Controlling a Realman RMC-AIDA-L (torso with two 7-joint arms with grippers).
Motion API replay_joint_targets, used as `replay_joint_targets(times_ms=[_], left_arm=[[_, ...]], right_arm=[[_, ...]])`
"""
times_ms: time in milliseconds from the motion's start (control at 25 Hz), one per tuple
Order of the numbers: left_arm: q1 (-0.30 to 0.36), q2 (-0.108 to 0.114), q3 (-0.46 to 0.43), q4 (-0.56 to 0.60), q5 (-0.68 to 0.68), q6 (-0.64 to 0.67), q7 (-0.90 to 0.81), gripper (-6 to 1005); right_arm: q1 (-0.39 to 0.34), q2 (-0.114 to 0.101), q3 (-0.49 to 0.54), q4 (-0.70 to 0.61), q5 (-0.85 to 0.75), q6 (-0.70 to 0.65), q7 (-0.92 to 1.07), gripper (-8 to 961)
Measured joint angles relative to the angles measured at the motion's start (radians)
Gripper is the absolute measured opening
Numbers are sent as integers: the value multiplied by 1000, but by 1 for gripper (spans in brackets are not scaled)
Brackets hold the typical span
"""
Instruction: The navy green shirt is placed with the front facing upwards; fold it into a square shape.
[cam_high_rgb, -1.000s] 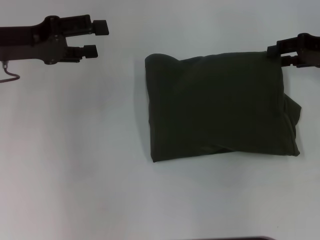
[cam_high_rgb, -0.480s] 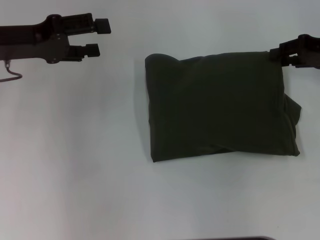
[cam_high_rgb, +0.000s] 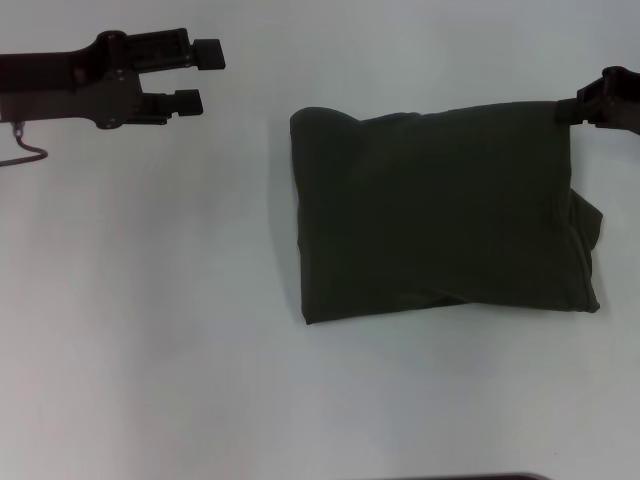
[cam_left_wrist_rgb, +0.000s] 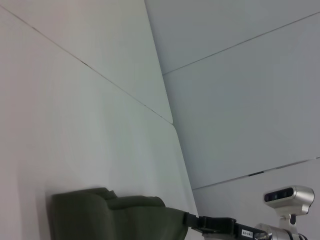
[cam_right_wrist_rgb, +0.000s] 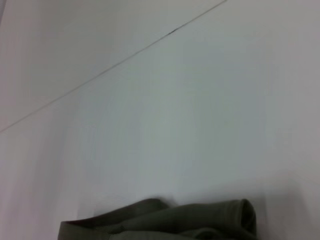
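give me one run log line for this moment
shirt: folded into rough rectangle on table | left gripper: open, apart from shirt | right gripper: at shirt's far right corner | fold: still under way

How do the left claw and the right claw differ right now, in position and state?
The left claw hangs over bare table, well clear of the navy green shirt; the right claw sits at the shirt's far right corner. The left claw's fingers are spread open with nothing between them; the right claw's are nearly shut on the cloth. Both are dark and point inward toward each other.
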Motion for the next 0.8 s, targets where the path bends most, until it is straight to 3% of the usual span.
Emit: replay_joint_targets(times_ms=[240,800], left_arm=[[0,0,0,-2,5,-1,0,878],[-1,0,0,-2,3,-2,-3,878]], right_arm=[[1,-2,21,-1,11,-2,-1,49],[22,-4,17,-4,56,43,-10,75]])
